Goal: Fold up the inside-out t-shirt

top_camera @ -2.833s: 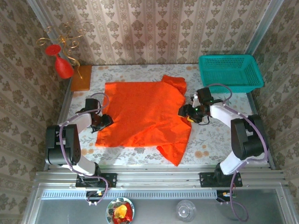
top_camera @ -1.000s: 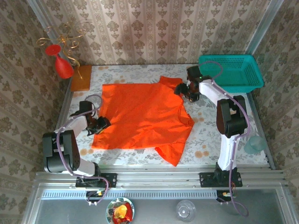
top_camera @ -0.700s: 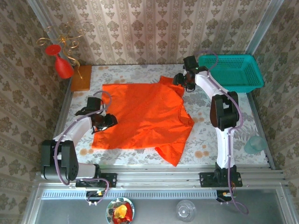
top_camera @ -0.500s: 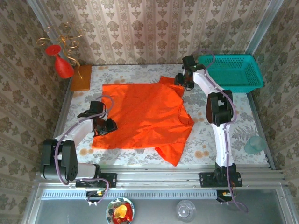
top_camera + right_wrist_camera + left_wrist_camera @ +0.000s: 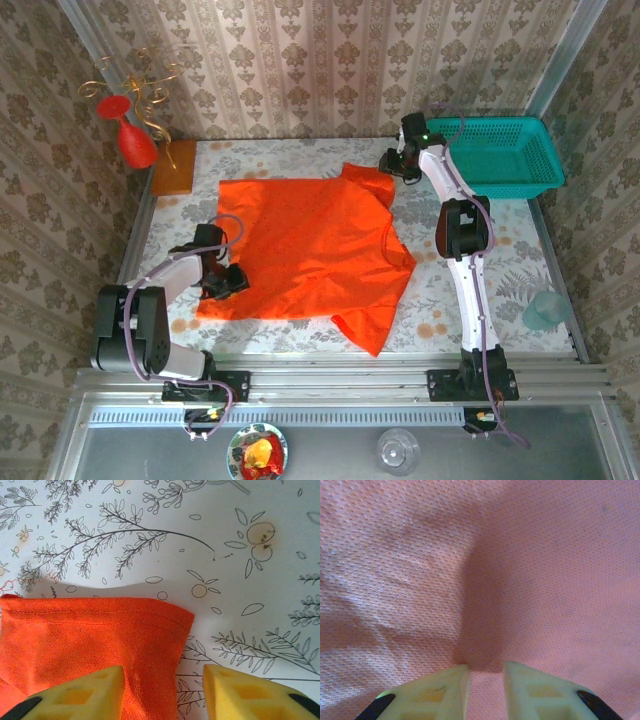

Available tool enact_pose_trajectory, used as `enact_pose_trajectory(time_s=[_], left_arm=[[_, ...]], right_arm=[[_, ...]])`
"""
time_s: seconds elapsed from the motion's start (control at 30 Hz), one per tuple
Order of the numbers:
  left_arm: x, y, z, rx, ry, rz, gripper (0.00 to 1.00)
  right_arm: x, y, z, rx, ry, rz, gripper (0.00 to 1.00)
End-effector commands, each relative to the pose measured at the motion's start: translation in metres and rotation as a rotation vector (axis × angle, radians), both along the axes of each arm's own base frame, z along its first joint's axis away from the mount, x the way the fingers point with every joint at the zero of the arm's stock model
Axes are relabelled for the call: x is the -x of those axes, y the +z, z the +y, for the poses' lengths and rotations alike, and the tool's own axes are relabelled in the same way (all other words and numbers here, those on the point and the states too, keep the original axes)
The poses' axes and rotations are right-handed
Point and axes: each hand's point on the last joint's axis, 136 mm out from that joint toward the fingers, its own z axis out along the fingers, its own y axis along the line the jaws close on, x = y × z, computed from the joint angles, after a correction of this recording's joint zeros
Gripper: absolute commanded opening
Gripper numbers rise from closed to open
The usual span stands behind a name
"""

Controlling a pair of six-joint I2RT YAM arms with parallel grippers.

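The inside-out t-shirt (image 5: 310, 240) is bright orange and lies spread flat on the floral table (image 5: 500, 250). My left gripper (image 5: 226, 279) sits on its near-left edge. In the left wrist view the left gripper (image 5: 486, 667) has its pale fingers close together, pinching a raised ridge of the orange cloth (image 5: 520, 570). My right gripper (image 5: 400, 165) is at the far right sleeve. In the right wrist view the right gripper (image 5: 162, 672) stands open. Its yellow fingers straddle the hemmed sleeve corner (image 5: 90, 635), one over cloth and one over bare table.
A teal basket (image 5: 492, 150) stands at the far right corner, just beyond the right gripper. A wooden block (image 5: 173, 167) and a red ornament (image 5: 135, 143) are at the far left. A clear cup (image 5: 545, 308) sits by the right edge.
The right arm swung from the shirt's right edge up to the far sleeve, and its jaws have narrowed. The left gripper shifted slightly along the left edge and closed on the cloth.
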Motion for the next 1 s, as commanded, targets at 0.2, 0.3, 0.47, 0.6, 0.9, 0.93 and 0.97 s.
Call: enact_pose_trajectory(time_s=[0.2,0.3,0.47,0.6,0.9,0.93,0.97], left_arm=[[0.010,-0.015,0.010,-0.028,0.016,0.058,0.27],[0.012,-0.017,0.011,-0.019,0.027,0.064,0.26],[0.013,-0.019,0.014,-0.016,0.050,0.061,0.26],[0.014,-0.020,0.014,-0.014,0.050,0.062,0.26],[0.015,-0.020,0.013,-0.011,0.048,0.068,0.25],[0.014,-0.019,0.012,-0.007,0.045,0.064,0.26],[0.012,-0.017,0.011,0.002,0.043,0.057,0.26]], right_arm=[[-0.006,0.022,0.007,-0.063,-0.019,-0.035,0.13],[-0.013,0.053,-0.003,-0.050,-0.048,-0.101,0.00],[-0.020,0.108,-0.014,0.006,-0.048,-0.233,0.00],[-0.032,0.120,-0.021,-0.008,-0.051,-0.299,0.00],[-0.058,0.112,-0.038,0.051,-0.083,-0.370,0.00],[-0.060,0.113,-0.043,0.070,-0.098,-0.379,0.00],[-0.061,0.115,-0.047,0.088,-0.112,-0.385,0.04]])
